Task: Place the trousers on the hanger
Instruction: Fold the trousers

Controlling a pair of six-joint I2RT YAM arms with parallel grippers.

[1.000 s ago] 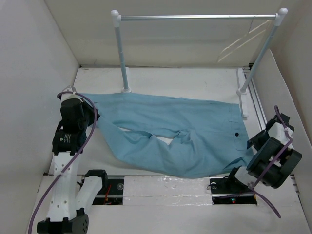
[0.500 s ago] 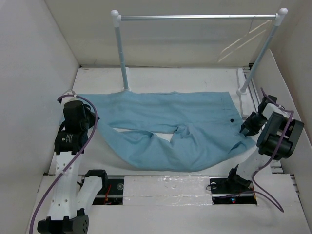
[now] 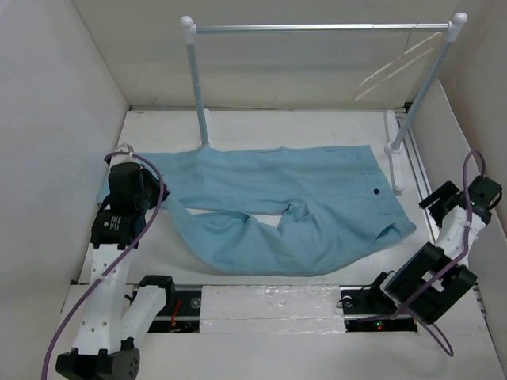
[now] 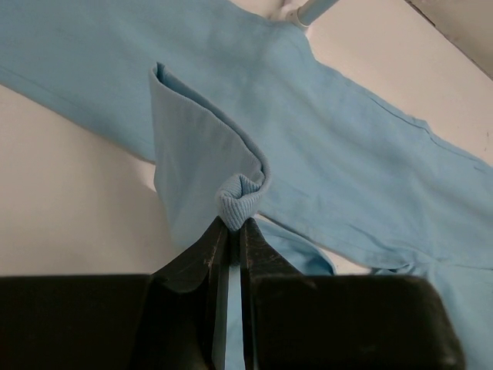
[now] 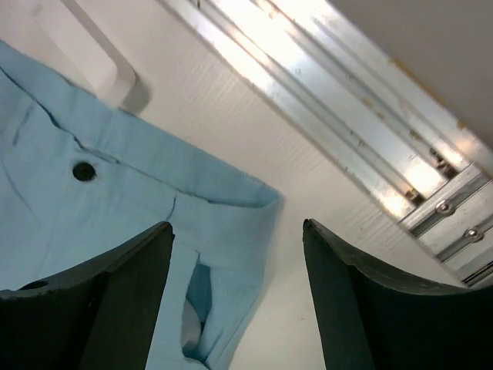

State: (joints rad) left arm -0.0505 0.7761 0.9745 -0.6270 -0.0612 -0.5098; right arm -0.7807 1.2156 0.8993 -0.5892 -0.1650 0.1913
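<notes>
My left gripper [image 4: 231, 228] is clamped on one small bunch of ribbed hem at the end of a trouser leg, its two fingers nearly together with the cloth pinched between them. From that pinch the leg rises in a folded-over flap and then drops back onto the table [image 3: 277, 127].

My right gripper [image 5: 235, 231] hangs with its two fingers spread wide and nothing between them. It sits just off the waist corner of the trousers [image 3: 293, 206], not touching the fabric. Below it I see one dark button [image 5: 84, 171] on the waistband, and the corner of the waist is turned over a little.

There is one pair of trousers, with two legs. They lie flat, long axis running left to right across the table. The waistband points to my right and the leg ends to my left. The far leg lies fairly straight beside the rail's left post; the near leg bends away from it, leaving a gap of bare table between the two.

Beyond the trousers stands one clothes rail [image 3: 317, 28], a silver bar on two white posts. One hanger [image 3: 379, 74] hangs from the right end of the bar, well apart from the trousers.
</notes>
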